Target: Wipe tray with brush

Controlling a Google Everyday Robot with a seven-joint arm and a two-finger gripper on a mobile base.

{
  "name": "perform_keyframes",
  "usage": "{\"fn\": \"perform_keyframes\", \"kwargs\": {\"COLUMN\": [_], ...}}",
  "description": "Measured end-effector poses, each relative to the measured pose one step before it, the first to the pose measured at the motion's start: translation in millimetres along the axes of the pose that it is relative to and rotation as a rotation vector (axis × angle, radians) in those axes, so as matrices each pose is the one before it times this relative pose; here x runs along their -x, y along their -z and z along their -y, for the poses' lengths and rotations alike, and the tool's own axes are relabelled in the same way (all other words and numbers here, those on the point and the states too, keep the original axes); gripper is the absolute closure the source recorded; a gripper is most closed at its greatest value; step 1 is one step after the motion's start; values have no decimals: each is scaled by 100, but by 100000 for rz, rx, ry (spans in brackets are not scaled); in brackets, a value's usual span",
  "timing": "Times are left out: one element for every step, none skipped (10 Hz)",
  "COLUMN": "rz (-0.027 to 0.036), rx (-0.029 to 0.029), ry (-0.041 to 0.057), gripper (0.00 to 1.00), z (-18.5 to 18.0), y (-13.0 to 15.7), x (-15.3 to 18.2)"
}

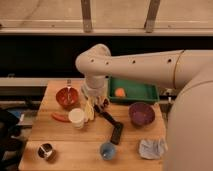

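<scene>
The bright green tray stands at the back right of the wooden table, with a small orange thing in its left part. My gripper hangs just left of the tray's front left corner, below the white wrist. It is shut on the black brush, whose long thin body slants down to the right above the table. The brush is outside the tray, in front of its left end. The part of the brush inside the gripper is hidden.
A purple bowl sits in front of the tray. A flat black bar lies below the brush. A red bowl, white cup, banana, blue cup, metal cup and white cloth share the table.
</scene>
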State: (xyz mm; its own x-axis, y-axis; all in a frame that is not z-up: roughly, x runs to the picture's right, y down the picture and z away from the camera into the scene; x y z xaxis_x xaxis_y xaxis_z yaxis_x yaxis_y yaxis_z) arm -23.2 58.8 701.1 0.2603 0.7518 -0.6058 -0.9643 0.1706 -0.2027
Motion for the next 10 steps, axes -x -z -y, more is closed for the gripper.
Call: {"fn": "perform_keyframes", "kwargs": {"rz": [-1626,-1100,-83,-19,56,20,34,-3,-16,-29], "rx": [633,-285,-152,43,16,34,3,-73,31,-81], "ry": [-1587,-1798,-784,-138,75,221,-29,9,49,-244], "gripper": [100,100,100,100,100,100,100,100,100,100], "z": [1216,979,377,21,-43,-127,14,38,-38,29], "y": [-905,-795,-148,-19,9,-13,16,-14,-4,-18], "x": [658,462,88,-22,24,34,-2,-4,-3,-14]}}
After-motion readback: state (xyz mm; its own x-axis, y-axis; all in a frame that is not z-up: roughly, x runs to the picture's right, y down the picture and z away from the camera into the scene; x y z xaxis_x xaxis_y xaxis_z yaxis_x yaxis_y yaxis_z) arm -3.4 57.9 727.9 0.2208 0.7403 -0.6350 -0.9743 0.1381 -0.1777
